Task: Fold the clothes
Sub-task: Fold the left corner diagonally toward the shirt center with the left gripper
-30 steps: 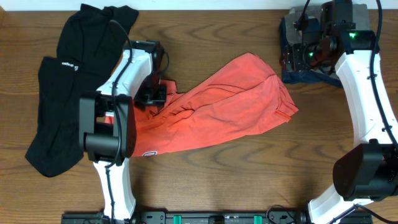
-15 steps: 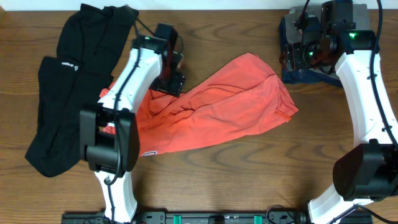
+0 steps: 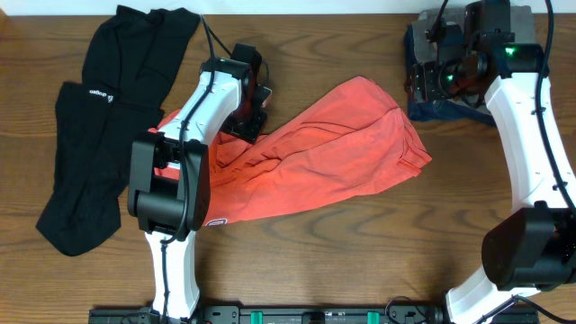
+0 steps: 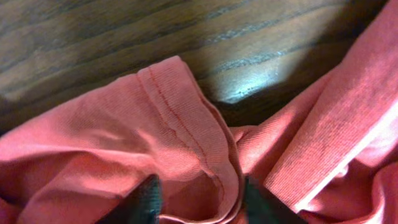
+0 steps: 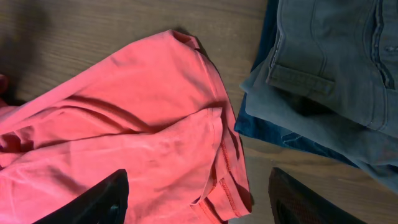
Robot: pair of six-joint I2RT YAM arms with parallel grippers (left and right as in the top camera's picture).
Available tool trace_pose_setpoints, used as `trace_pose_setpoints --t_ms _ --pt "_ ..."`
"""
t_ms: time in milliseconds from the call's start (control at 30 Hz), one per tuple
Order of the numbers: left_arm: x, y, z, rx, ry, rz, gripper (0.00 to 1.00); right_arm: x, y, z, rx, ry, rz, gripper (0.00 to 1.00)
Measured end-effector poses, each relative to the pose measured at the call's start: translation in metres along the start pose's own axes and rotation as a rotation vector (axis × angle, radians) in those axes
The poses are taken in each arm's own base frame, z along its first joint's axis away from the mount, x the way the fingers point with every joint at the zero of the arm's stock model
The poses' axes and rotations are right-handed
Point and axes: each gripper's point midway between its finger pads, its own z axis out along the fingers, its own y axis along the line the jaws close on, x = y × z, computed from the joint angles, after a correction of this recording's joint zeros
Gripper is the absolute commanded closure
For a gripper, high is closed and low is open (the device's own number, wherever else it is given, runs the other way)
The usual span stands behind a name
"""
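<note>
Presently: shirt (image 3: 333, 157) lies crumpled mid-desk (image 3: 360, 261). Long axis diagonal, running from near-left up to far-right. Far-right end points at jeans pile (image 3: 423, 108), just beside it. At shirt's far-left edge, left claw (image 4: 202, 200): fingers (image 4: 146, 199) apart, stitched hem fold between them; whether cloth is actually pinched cannot be told. Across desk, right claw (image 5: 199, 208) spread wide, empty, above shirt's right end and jeans pile. Black clothes (image 3: 99, 135) lie at left, beside shirt's near-left end.
</note>
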Motion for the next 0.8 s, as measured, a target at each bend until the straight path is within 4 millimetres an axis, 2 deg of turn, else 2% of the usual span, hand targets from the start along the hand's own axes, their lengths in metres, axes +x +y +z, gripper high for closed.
trace_pose_setpoints --t_ms 67,167,400,433,467,800 --pt "0.0001 -0.0003 0.0000 0.001 0.001 -0.002 0.80 0.0000 -0.0001 0.0000 0.000 0.000 0.000 0.30" --pt "0.0000 -0.0006 0.0002 0.004 0.000 -0.003 0.85 0.0000 -0.0001 0.0000 0.000 0.000 0.000 0.30" --pt "0.0054 -0.0016 -0.0001 0.008 0.022 -0.006 0.83 0.0001 -0.0001 0.0002 0.000 0.000 0.000 0.30" --pt "0.0066 -0.0018 0.0001 0.009 0.027 -0.006 0.78 0.0001 -0.0001 0.0002 0.000 0.000 0.000 0.30" --pt "0.0072 -0.0019 -0.0001 0.009 0.029 -0.006 0.77 0.0000 0.0000 0.0002 0.000 0.000 0.000 0.30" --pt "0.0061 -0.0017 -0.0001 0.008 0.025 -0.007 0.77 0.0001 -0.0001 0.0002 0.000 0.000 0.000 0.30"
